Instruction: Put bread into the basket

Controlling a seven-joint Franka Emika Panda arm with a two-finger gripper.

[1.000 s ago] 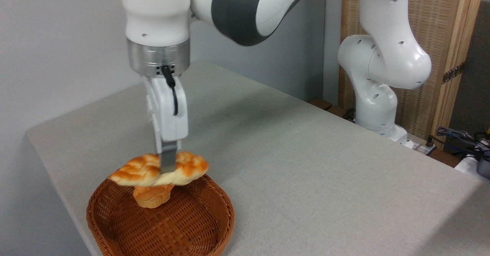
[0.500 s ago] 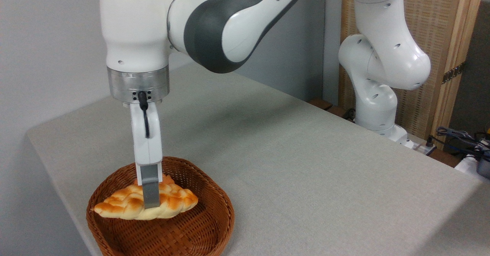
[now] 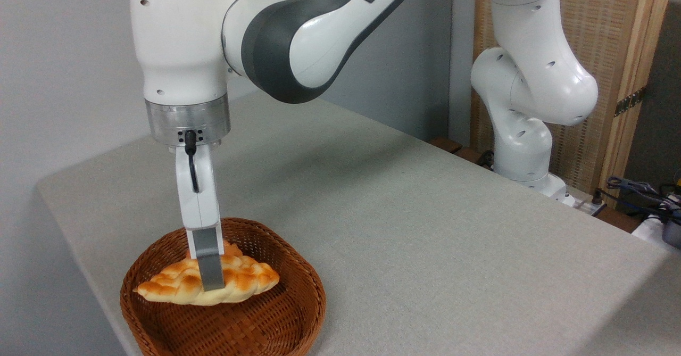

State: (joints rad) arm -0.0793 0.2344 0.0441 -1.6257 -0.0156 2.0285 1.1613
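Jaws are opening across the middle of the bread [image 3: 207,286], which is lying level and low inside the basket [image 3: 298,313] near the surface's front-left corner, seemingly for release.

No legible text, label, brand or number appears on any surface. The arm bears no readable marking.

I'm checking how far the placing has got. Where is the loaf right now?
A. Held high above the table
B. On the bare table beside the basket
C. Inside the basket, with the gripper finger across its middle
C: the loaf lies within the basket rim, and the gripper finger crosses its middle.
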